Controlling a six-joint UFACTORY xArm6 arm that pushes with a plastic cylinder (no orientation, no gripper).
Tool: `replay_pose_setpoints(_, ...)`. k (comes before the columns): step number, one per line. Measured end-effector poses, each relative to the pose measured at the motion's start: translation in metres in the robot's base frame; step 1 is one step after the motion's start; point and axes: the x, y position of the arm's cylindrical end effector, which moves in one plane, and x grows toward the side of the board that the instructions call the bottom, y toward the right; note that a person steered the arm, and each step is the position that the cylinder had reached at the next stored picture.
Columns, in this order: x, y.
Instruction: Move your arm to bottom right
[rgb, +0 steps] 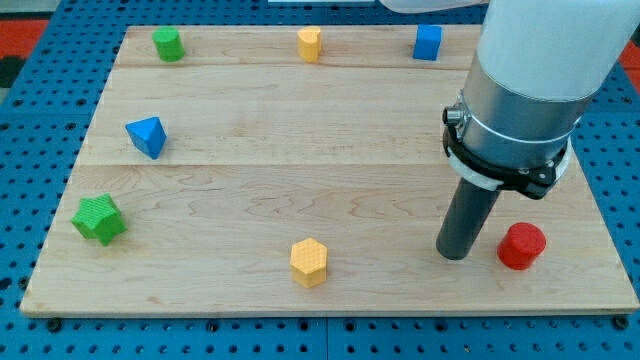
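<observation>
My tip (454, 255) rests on the wooden board (300, 150) at the view's lower right. The dark rod rises from it into the grey and white arm body (525, 80). A red cylinder (522, 246) stands just to the right of the tip, a small gap apart. A yellow hexagonal block (309, 263) lies well to the tip's left near the bottom edge.
A green star-shaped block (99, 219) sits at the lower left. A blue triangular block (147, 136) sits at the left. Along the top edge stand a green cylinder (168, 44), a yellow block (309, 44) and a blue cube (427, 42). Blue pegboard surrounds the board.
</observation>
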Motion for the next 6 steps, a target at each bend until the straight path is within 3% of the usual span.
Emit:
replay_pose_setpoints(3,0.001,0.012)
replay_pose_setpoints(4,0.056,0.021)
replay_pose_setpoints(5,0.06,0.099)
replay_pose_setpoints(6,0.036,0.097)
